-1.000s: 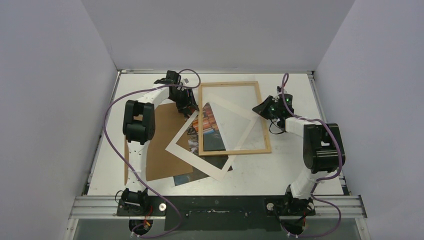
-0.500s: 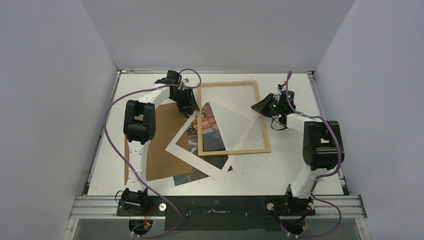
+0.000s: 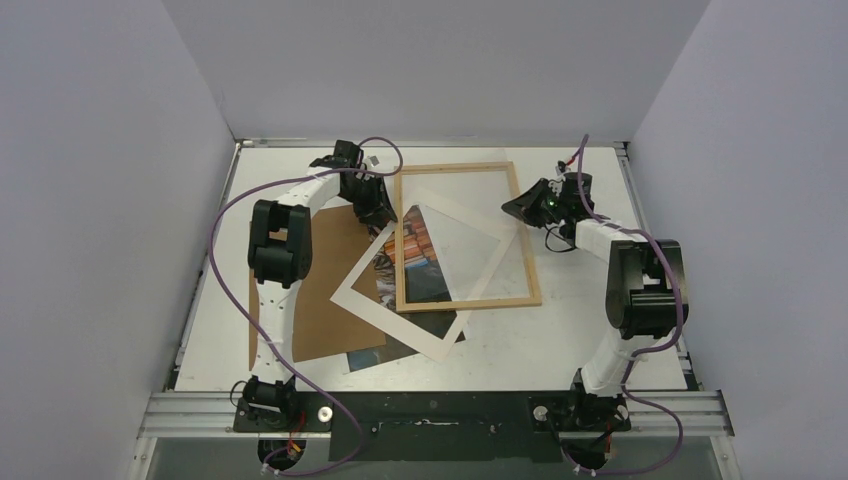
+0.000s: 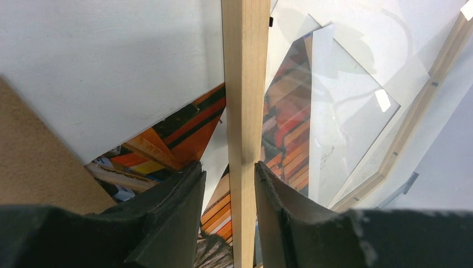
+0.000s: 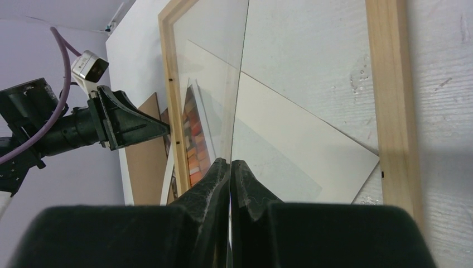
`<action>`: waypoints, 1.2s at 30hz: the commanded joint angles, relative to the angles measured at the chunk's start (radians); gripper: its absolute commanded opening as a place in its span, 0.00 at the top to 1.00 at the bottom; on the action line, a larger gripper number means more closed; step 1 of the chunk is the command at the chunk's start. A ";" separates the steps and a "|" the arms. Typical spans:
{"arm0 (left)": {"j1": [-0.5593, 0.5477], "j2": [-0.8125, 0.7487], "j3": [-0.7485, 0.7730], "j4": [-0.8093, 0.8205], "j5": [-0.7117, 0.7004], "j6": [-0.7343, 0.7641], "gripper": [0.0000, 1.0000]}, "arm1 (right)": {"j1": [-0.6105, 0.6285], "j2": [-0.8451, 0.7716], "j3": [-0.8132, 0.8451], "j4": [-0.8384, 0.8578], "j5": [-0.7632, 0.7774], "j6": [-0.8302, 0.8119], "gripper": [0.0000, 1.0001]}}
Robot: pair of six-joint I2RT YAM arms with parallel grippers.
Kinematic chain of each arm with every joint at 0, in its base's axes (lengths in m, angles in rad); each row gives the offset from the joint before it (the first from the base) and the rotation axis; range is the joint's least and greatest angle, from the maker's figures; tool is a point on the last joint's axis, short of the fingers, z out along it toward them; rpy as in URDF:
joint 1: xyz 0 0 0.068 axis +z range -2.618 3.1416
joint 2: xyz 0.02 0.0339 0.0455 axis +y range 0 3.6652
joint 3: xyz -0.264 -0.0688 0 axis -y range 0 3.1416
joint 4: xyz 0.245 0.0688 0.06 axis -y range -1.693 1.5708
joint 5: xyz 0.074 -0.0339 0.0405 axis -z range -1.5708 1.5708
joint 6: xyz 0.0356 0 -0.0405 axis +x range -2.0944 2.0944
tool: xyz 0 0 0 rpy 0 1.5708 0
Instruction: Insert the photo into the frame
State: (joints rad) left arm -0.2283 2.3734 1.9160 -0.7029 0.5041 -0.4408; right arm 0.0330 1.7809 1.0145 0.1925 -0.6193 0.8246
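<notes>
Photo is lying flat mid-table under the white mat and frame, its near corner poking out by the backing board. Your left gripper is straddling the frame's left rail, jaws apart. Your right gripper is pinching the glass pane's edge over the frame's right rail. Bare table is lying open to the right.

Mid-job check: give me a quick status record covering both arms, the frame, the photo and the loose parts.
left gripper: jaws open, straddling the left rail of the frame
right gripper: jaws shut on the edge of the clear pane
photo: under the white mat, partly beneath the frame
frame: lying flat, photo not seated in it
backing board: flat, left of the frame
task: not done
</notes>
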 commanded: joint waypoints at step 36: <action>-0.007 0.077 0.034 -0.021 -0.059 0.033 0.65 | -0.030 0.003 0.054 -0.093 -0.063 0.025 1.00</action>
State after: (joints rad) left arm -0.2283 2.3894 1.9385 -0.7074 0.5034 -0.4404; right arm 0.0063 1.7809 1.0668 0.0731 -0.6628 0.8536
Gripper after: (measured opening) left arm 0.355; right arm 0.029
